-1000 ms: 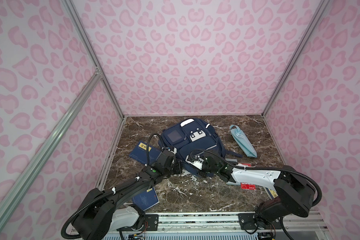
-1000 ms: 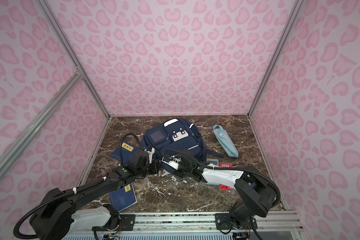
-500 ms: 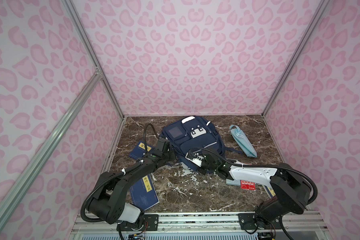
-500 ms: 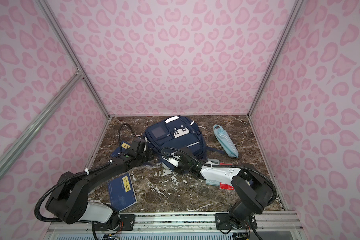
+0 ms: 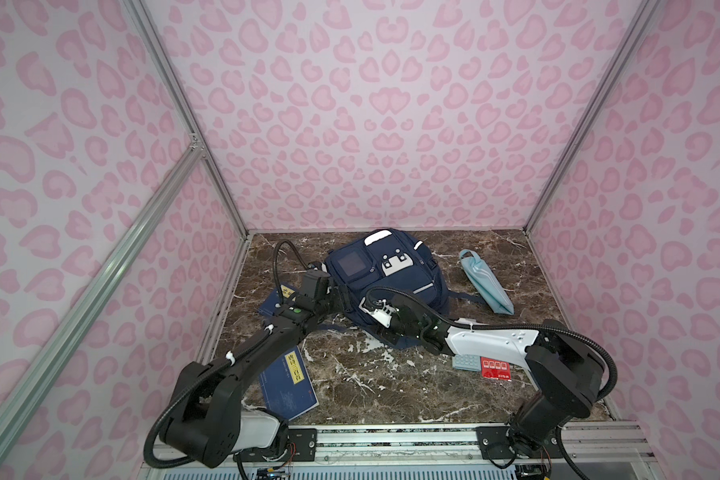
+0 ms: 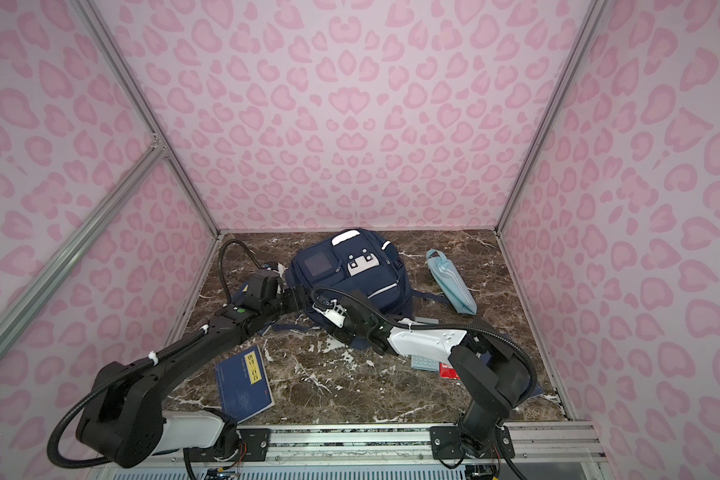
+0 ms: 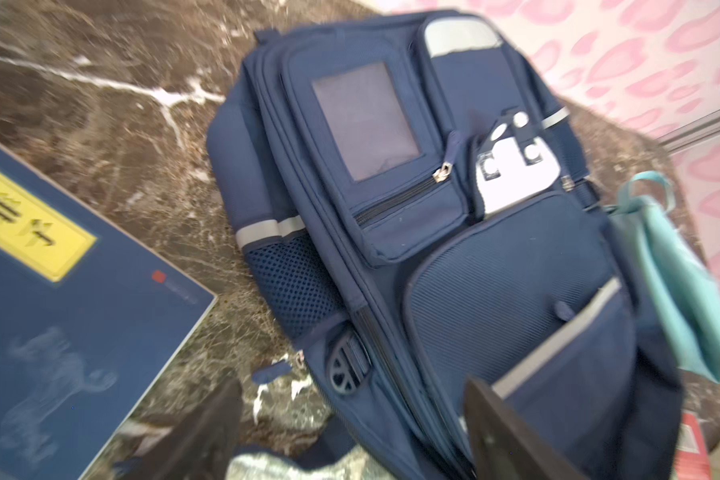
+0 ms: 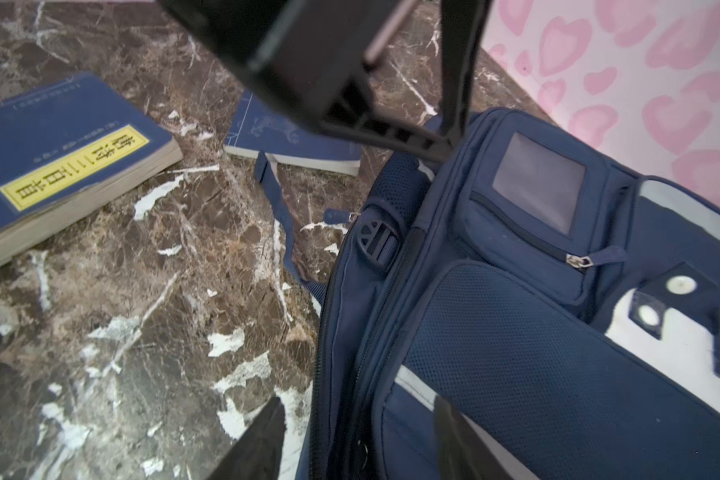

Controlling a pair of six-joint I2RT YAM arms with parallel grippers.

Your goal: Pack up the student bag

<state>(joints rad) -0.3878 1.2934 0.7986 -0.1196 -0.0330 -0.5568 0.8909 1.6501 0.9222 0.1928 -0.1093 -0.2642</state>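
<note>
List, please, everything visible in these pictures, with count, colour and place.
student bag: one, navy with white stripes, back middle of the table
books: two, navy with yellow labels, left of the bag; the second lies partly under the left arm
pouch: one, light blue, right of the bag
red packet: one, red, front right
calculator: one, pale blue, beside the red packet
table: one, brown marble
walls: pink-patterned, all round
left gripper: one, black, open, at the bag's left edge
right gripper: one, black, open, at the bag's near edge

Matt navy cloth student bag (image 5: 408, 277)
</note>
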